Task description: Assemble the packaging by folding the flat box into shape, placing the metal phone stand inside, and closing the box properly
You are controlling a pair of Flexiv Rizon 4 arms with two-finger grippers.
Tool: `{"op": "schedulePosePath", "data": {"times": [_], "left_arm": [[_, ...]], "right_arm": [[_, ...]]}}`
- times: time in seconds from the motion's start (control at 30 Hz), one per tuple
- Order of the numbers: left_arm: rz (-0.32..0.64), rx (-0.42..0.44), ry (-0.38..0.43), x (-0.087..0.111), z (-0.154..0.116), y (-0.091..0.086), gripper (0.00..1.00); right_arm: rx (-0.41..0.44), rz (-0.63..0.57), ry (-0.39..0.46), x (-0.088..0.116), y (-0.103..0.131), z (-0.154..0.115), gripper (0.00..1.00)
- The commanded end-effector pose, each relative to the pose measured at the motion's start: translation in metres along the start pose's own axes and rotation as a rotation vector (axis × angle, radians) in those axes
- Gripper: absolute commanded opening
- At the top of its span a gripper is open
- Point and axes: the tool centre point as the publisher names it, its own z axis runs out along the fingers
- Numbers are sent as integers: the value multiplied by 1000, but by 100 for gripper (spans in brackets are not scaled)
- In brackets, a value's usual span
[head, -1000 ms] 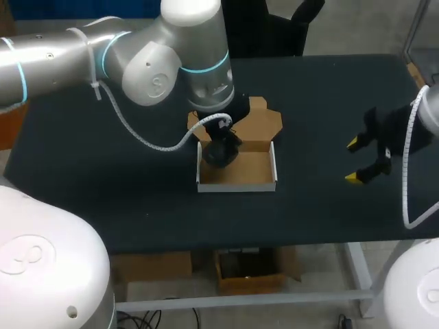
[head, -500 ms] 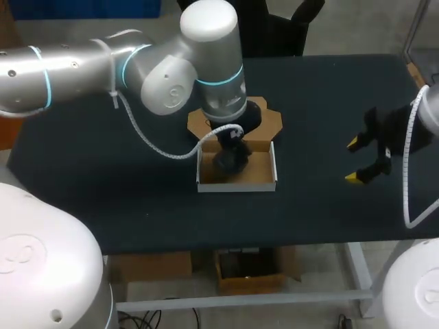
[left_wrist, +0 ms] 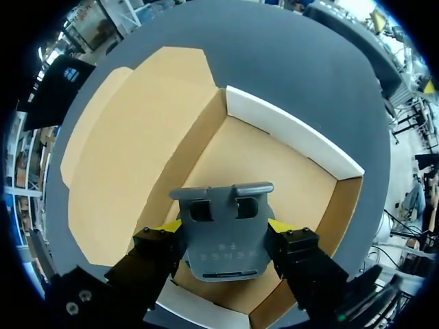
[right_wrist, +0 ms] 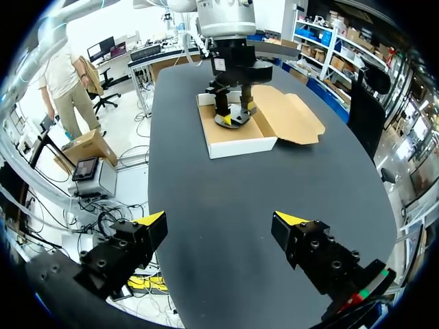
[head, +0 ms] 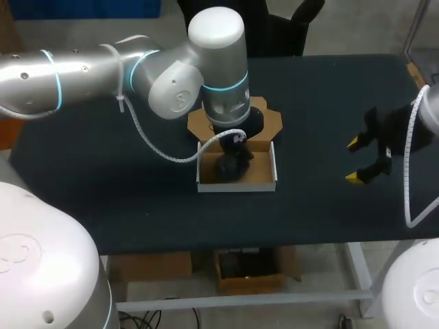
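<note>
Head view, centre of frame: left pincer, opening around the metal phone stand, lets it go on the open box floor, while the released right pincer hangs well apart at right.

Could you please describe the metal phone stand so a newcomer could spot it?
On the dark table sits an open cardboard box with white outer walls. Inside it, being released by the left gripper, is the phone stand: the only grey metal piece, with two rectangular cut-outs near its lipped edge.
</note>
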Motion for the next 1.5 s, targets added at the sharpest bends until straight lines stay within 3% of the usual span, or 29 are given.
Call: {"op": "schedulePosePath", "data": {"times": [0.03,0.3,0.5,0.73,1.1,1.5], "left_arm": [[-3,-10,-12,1,1,-3,100],[-26,-16,-19,2,-1,-3,100],[-122,-14,-27,6,-17,-3,100],[-310,-39,-43,14,-25,-5,100],[-603,-17,24,28,-26,-7,100],[-612,-12,28,28,-28,-5,100]], "right_arm": [[-2,0,1,0,0,-1,100],[-2,0,1,0,0,-1,100],[-2,0,1,0,0,-1,100],[-2,0,1,0,0,-1,100],[-2,0,1,0,0,-1,100],[-2,0,1,0,0,-1,100]]}}
